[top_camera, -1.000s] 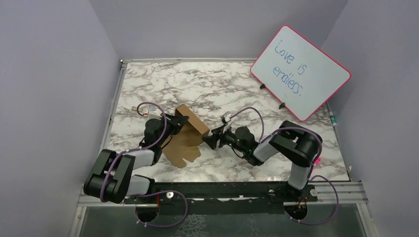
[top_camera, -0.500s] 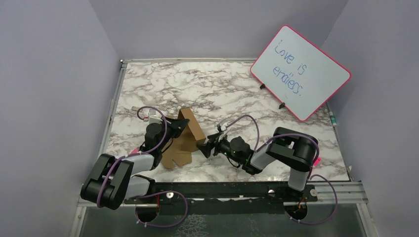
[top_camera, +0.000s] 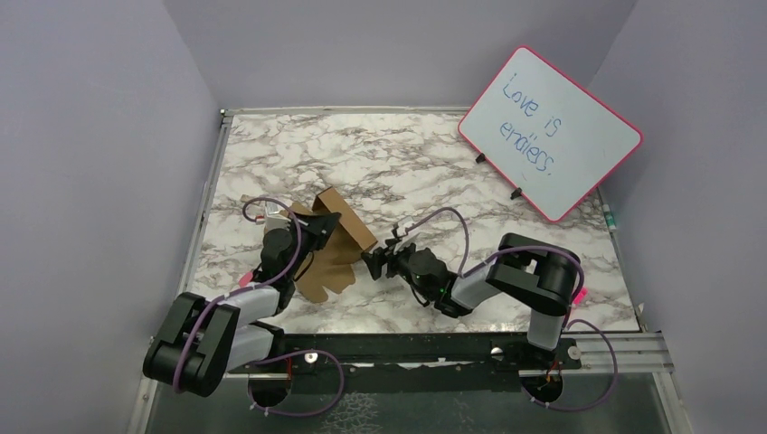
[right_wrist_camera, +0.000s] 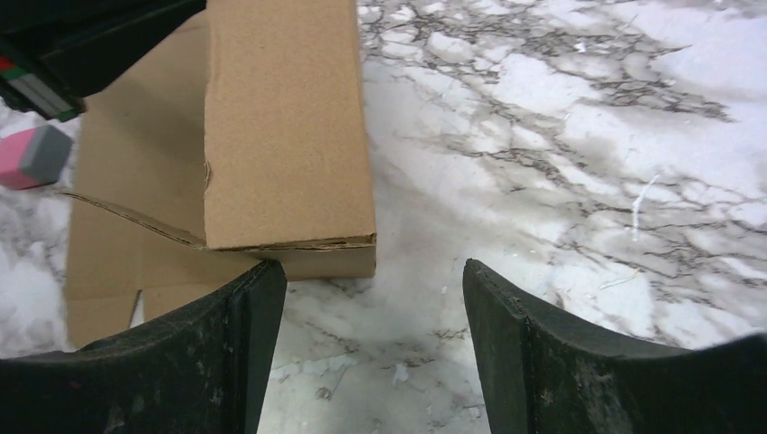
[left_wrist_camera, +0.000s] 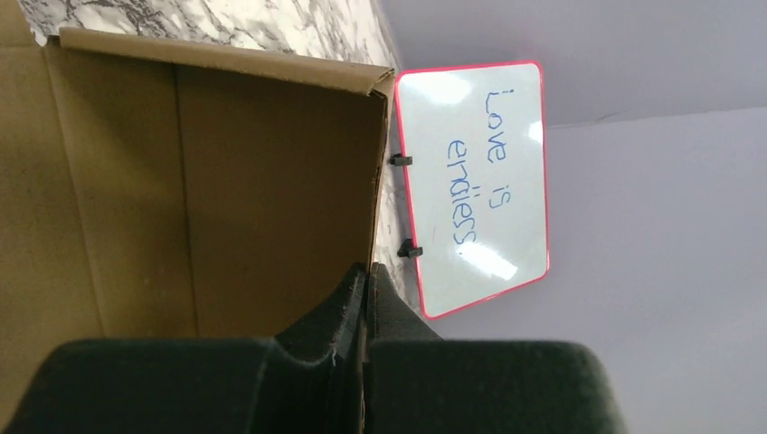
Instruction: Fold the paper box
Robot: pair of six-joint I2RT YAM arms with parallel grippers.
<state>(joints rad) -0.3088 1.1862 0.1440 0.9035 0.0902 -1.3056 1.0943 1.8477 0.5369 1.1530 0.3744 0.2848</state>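
The paper box [top_camera: 336, 246] is brown cardboard, partly folded: one long panel stands up above the flat flaps on the marble. My left gripper [top_camera: 313, 230] is shut on the edge of that raised panel; in the left wrist view the fingers [left_wrist_camera: 348, 303] pinch the cardboard [left_wrist_camera: 226, 199] between them. My right gripper [top_camera: 372, 263] stands open just right of the box's near corner. In the right wrist view the folded panel [right_wrist_camera: 280, 127] ends just ahead of my left finger [right_wrist_camera: 226, 353], and bare marble lies between the fingers.
A pink-framed whiteboard [top_camera: 550, 133] with writing leans at the back right, also in the left wrist view as the whiteboard [left_wrist_camera: 475, 181]. A small pink and grey block [right_wrist_camera: 32, 154] shows by the left arm. The table's left rail [top_camera: 206, 199] runs close to the left arm.
The right gripper stayed about where it was by the box's corner and opened a little wider. The left gripper, still pinching the panel, shifted slightly and the raised panel tilted.
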